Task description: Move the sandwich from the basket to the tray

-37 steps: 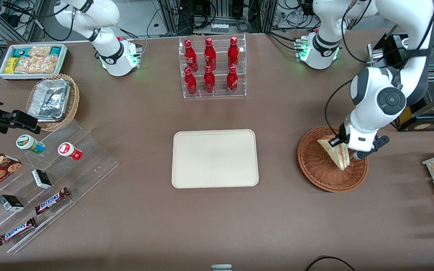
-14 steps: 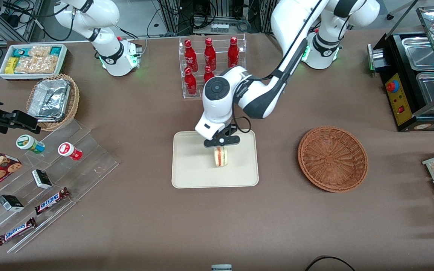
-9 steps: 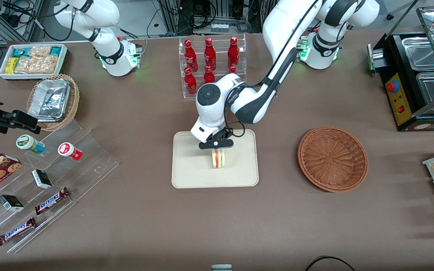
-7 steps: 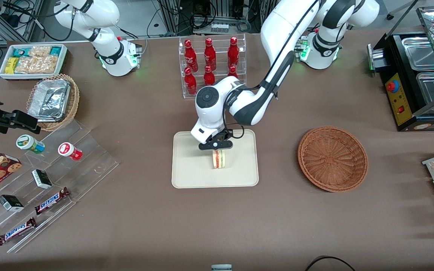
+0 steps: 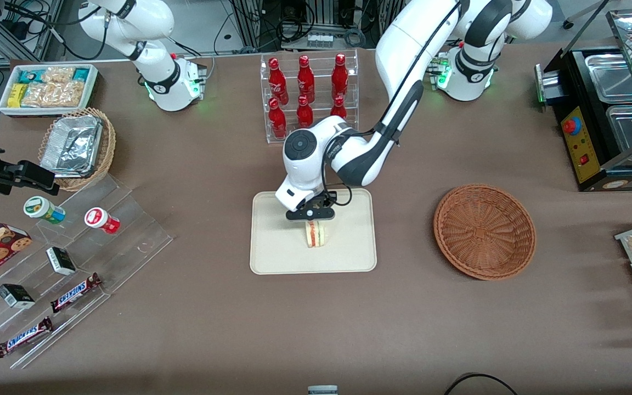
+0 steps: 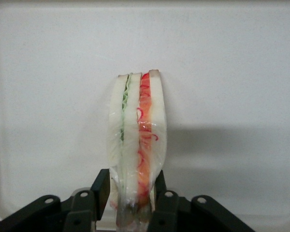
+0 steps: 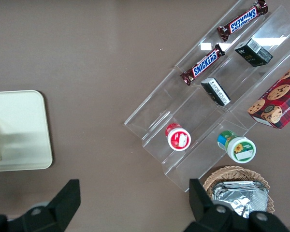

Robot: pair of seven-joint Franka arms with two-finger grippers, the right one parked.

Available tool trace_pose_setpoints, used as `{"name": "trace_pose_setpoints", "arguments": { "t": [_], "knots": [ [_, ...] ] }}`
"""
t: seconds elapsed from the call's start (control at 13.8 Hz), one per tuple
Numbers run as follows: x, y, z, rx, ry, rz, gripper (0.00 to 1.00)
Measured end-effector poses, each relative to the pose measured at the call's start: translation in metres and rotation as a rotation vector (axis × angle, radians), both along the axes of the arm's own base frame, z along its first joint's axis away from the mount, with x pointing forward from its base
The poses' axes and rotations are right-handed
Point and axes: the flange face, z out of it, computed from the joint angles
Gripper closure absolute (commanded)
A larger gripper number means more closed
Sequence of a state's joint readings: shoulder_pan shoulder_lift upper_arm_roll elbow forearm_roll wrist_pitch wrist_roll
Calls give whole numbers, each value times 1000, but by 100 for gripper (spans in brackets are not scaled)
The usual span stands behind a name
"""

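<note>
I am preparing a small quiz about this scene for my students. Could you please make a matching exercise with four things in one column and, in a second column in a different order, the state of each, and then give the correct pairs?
Things:
1. sandwich
2. basket
3. gripper
4. red bottles

States:
A. holds nothing inside it
B. standing in a clear rack
C. opening around the wedge, just above the tray
D. on its edge on the tray, being released by two fingers

Pairs: 1-D, 2-A, 3-C, 4-B
</note>
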State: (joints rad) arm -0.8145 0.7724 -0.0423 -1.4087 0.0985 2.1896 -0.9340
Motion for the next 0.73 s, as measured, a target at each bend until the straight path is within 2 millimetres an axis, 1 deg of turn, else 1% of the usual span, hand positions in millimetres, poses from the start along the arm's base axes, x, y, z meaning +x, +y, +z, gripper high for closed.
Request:
{"name": "trace_pose_setpoints", "arguments": {
  "t": [0.15, 0.22, 0.29, 0.36, 0.44, 0.51, 0.73],
  "knots": [
    [4, -1, 6, -8, -10, 3, 1],
    [6, -1, 13, -12, -16, 5, 1],
    [9, 0, 23, -11, -20, 10, 1],
    [13, 3, 38, -9, -25, 20, 1],
    [19, 10, 60, -5, -29, 36, 1],
    [26, 21, 85, 0, -30, 59, 1],
    [46, 71, 168, 19, -26, 200, 1]
  ]
}}
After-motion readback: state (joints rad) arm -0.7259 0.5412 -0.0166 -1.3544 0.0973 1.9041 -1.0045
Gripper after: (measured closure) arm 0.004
